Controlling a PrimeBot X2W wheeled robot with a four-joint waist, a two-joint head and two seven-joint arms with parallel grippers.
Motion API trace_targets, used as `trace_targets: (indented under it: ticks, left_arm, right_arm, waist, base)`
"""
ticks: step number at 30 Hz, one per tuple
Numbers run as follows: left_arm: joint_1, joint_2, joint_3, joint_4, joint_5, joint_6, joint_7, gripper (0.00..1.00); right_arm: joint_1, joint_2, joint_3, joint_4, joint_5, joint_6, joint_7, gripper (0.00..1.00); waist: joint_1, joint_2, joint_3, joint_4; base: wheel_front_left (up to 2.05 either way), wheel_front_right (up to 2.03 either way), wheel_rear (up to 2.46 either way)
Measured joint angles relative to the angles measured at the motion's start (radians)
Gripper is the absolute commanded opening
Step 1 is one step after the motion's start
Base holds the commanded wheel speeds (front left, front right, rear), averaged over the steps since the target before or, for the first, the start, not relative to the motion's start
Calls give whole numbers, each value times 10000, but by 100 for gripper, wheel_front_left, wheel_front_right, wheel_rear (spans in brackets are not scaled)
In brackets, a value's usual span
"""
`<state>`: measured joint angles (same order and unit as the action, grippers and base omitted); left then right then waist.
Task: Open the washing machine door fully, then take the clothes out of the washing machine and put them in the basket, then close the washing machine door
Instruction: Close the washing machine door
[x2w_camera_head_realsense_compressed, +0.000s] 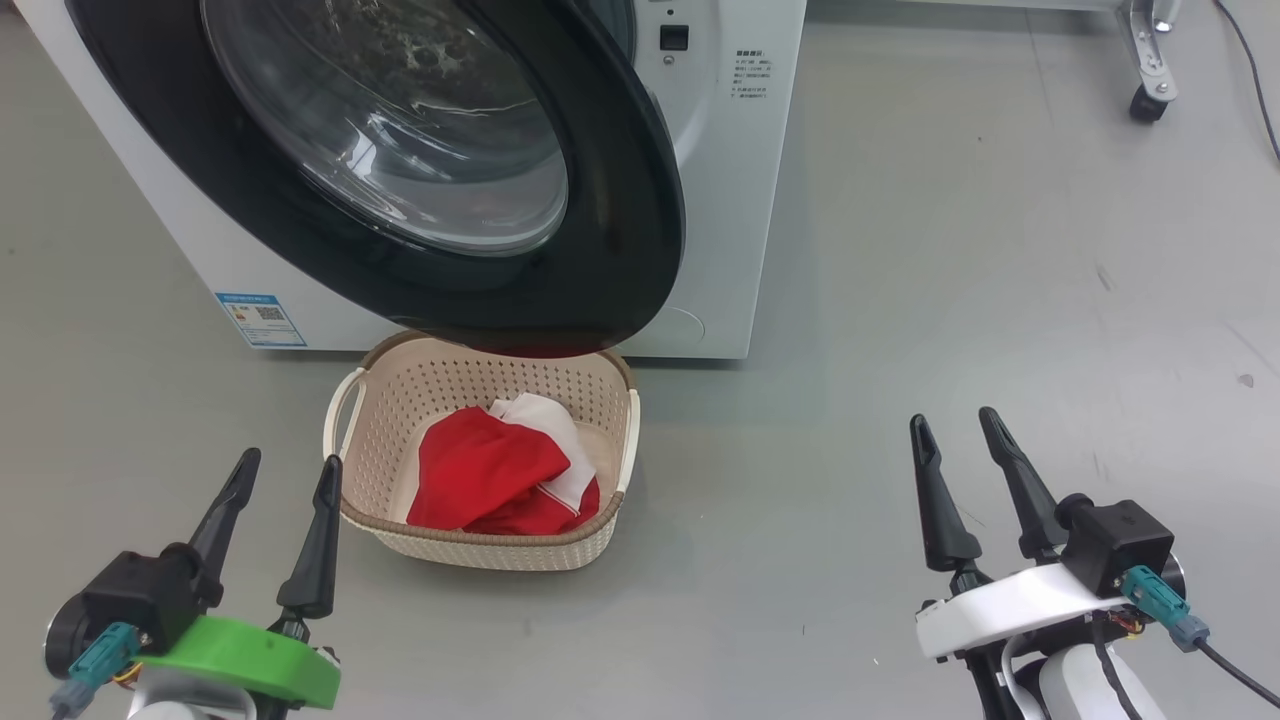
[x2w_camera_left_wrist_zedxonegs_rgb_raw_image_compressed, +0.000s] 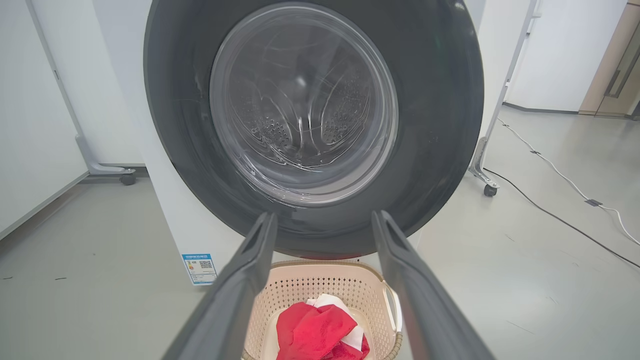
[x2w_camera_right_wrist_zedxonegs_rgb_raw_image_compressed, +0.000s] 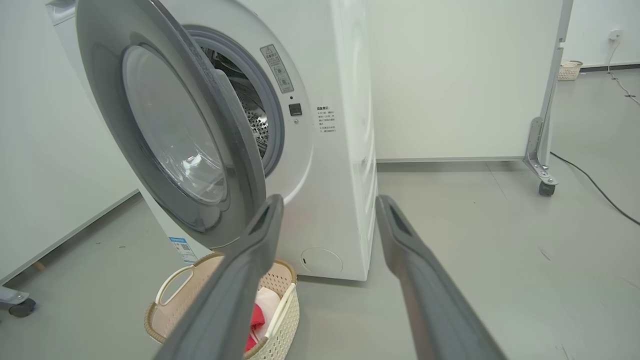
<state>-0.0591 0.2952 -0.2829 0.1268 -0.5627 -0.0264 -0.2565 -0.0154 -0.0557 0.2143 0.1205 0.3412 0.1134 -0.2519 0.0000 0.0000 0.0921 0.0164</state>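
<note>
The white washing machine (x2w_camera_head_realsense_compressed: 725, 190) stands ahead with its black-rimmed door (x2w_camera_head_realsense_compressed: 600, 270) swung partly open, hanging over the cream basket (x2w_camera_head_realsense_compressed: 480, 545) on the floor. Red and white clothes (x2w_camera_head_realsense_compressed: 495, 470) lie inside the basket. In the right wrist view the door (x2w_camera_right_wrist_zedxonegs_rgb_raw_image_compressed: 165, 130) stands ajar and part of the steel drum (x2w_camera_right_wrist_zedxonegs_rgb_raw_image_compressed: 255, 120) shows behind it. My left gripper (x2w_camera_head_realsense_compressed: 287, 460) is open, just left of the basket and clear of it. My right gripper (x2w_camera_head_realsense_compressed: 952, 420) is open over bare floor, well right of the basket. Both hold nothing.
A wheeled frame leg (x2w_camera_head_realsense_compressed: 1148, 95) stands at the far right behind the machine, with a black cable (x2w_camera_head_realsense_compressed: 1250, 70) on the floor. A white partition with a castor (x2w_camera_left_wrist_zedxonegs_rgb_raw_image_compressed: 127, 177) stands left of the machine. Another small basket (x2w_camera_right_wrist_zedxonegs_rgb_raw_image_compressed: 569, 70) sits far back.
</note>
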Motion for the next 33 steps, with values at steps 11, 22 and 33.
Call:
trace_targets:
  ticks: [11, 22, 33]
  left_arm:
    - [-35, -201, -6, -119, 188, -244, 0, 100]
    - [-732, -326, -102, -301, 320, -497, 0, 100]
    - [-1558, -694, -90, -307, 320, -685, 0, 100]
  right_arm:
    - [-882, -307, 805, -81, -715, 82, 0, 0]
    - [-2964, -596, 1741, -102, -1068, 86, 251, 0]
    - [-4947, -1354, 2895, 328, -1198, 86, 823, 0]
  waist:
    - [0, 0, 537, 231]
    - [0, 0, 1512, 715]
    - [0, 0, 2691, 1463]
  base:
    - [0, 0, 0]
    - [0, 0, 0]
    - [0, 0, 0]
